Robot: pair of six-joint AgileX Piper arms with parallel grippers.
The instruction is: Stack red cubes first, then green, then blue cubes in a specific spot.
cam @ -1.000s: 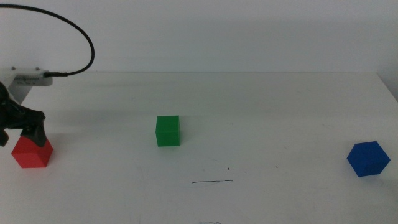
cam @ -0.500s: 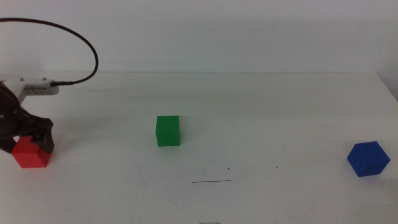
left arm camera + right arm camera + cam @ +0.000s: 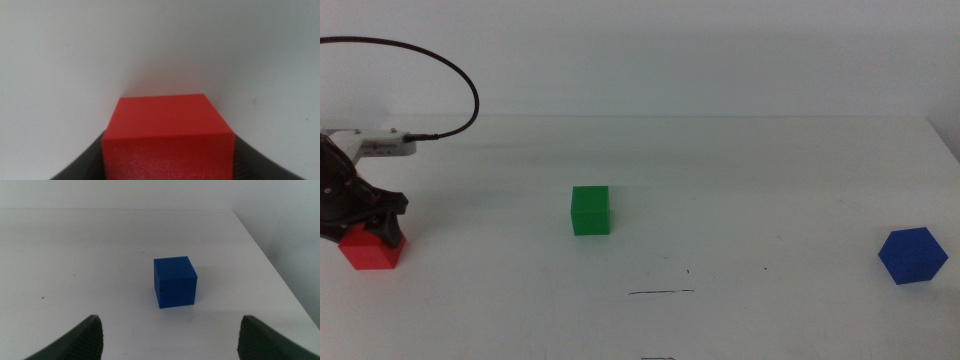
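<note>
left wrist view: left end effector [image 3: 167, 167] clamped on red cube [image 3: 167, 132]; right end effector [image 3: 170, 337] spread apart.

red cube [image 3: 368, 252], green cube [image 3: 590, 210], blue cube [image 3: 912, 256], well apart

**Left gripper down at the far left, right one waiting**

Your left gripper [image 3: 360, 225] sits low at the table's left edge, its jaws pressed on either side of the red cube [image 3: 167, 135]. Your right gripper [image 3: 170, 335] waits with its jaws spread wide apart.
</note>
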